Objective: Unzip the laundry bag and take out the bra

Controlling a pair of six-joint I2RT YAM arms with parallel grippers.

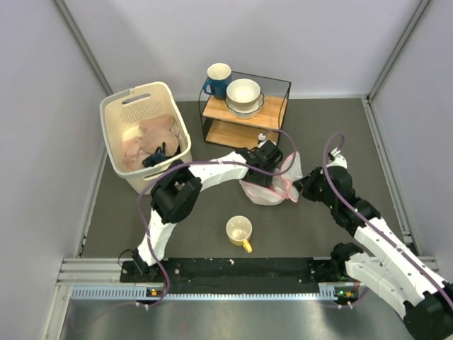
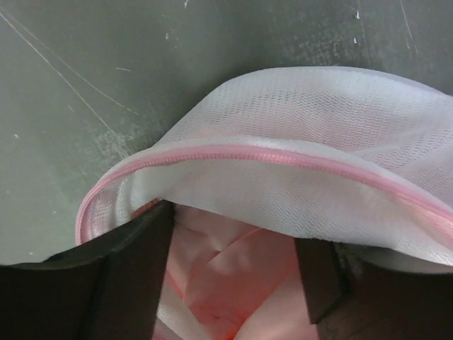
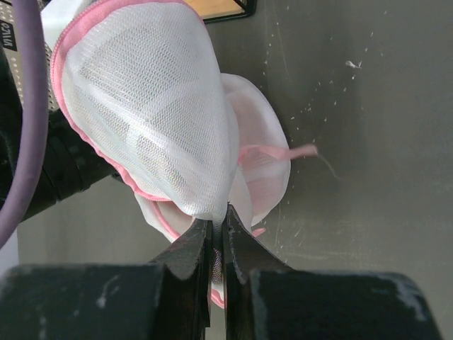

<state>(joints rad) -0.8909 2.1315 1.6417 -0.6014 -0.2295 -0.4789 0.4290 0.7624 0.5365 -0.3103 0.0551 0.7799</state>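
Pale grey walls [image 1: 283, 35] are closing in a dark, matte counter [image 1: 318, 234], whose surface is showing fine scratches and pale specks in the wrist views. Toward the far left corner, a cream plastic basket [image 1: 138, 108] with slotted sides is holding crumpled peach-beige cloths [image 1: 152, 138]. At the middle of the far edge, a black wire-frame shelf [image 1: 216, 110] with wooden boards is carrying a blue mug [image 1: 218, 79] and a round white bowl [image 1: 243, 95].

The laundry bag [image 1: 272, 188], a domed shell of see-through white mesh edged with a pink zip, is lying near the middle of the counter, just in front of the shelf. Its mouth is gaping toward the left wrist camera. The bra [image 2: 212, 255], soft, smooth pink fabric in folds, is sitting inside that opening.

A glossy yellow mug [image 1: 239, 231] is lying near the middle of the near edge.

The left tool [image 2: 228, 297] is reaching into the bag's mouth with its fingers spread wide, pink fabric lying between them. The right tool [image 3: 218, 234] is pinching the bag's mesh rim between closed fingers.
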